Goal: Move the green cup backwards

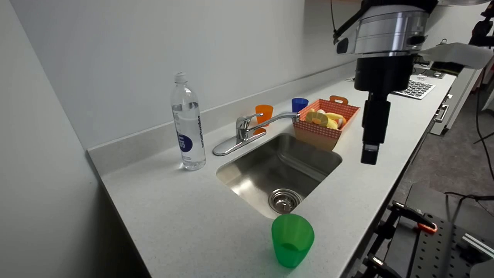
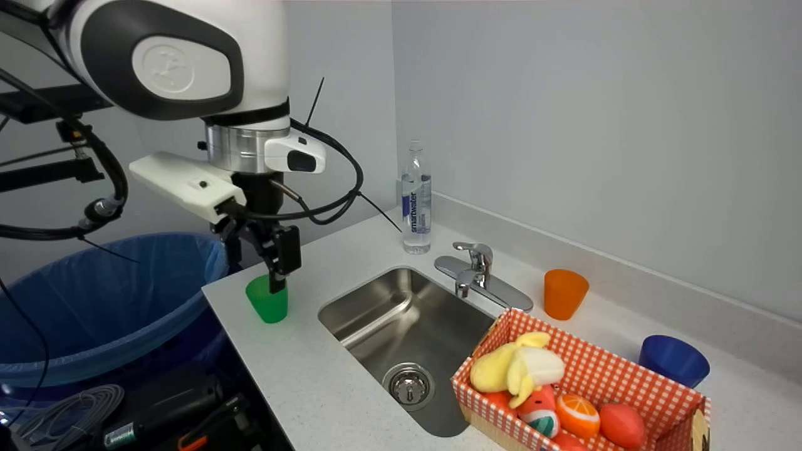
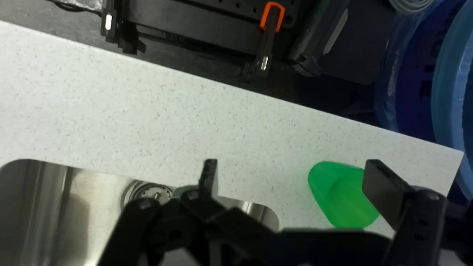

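The green cup (image 1: 292,239) stands upright on the white counter near its end, beside the sink. It also shows in an exterior view (image 2: 266,304), where a finger covers part of its rim, and in the wrist view (image 3: 340,195). My gripper (image 3: 291,170) is open with nothing between its fingers. In the wrist view the right finger covers part of the cup, and the left finger is over the sink's side. In an exterior view the gripper (image 1: 369,154) hangs above the counter, higher than the cup and apart from it.
The steel sink (image 2: 401,300) with its faucet (image 1: 243,129) lies beside the cup. A water bottle (image 1: 189,127), an orange cup (image 2: 564,294), a blue cup (image 2: 673,360) and a checkered basket of toy fruit (image 2: 614,357) stand farther along. A blue bin (image 2: 113,300) is past the counter's edge.
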### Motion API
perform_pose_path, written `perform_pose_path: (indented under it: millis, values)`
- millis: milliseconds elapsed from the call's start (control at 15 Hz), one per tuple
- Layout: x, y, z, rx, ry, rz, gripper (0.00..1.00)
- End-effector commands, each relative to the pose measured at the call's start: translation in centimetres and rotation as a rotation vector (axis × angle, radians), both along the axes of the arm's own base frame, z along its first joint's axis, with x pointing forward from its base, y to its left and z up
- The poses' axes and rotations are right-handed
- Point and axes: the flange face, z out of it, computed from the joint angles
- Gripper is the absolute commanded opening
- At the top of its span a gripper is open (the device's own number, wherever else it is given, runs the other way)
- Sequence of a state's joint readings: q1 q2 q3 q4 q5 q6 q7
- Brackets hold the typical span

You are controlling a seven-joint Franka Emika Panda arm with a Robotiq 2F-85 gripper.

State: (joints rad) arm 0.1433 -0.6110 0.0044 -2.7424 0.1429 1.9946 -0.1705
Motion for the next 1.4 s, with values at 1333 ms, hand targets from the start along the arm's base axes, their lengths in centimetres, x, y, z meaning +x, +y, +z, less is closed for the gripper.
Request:
perform_pose_path:
  millis: [1333]
  values:
    - [4.9,13.2,-12.6,0.004,-0.158,0.198,0.98]
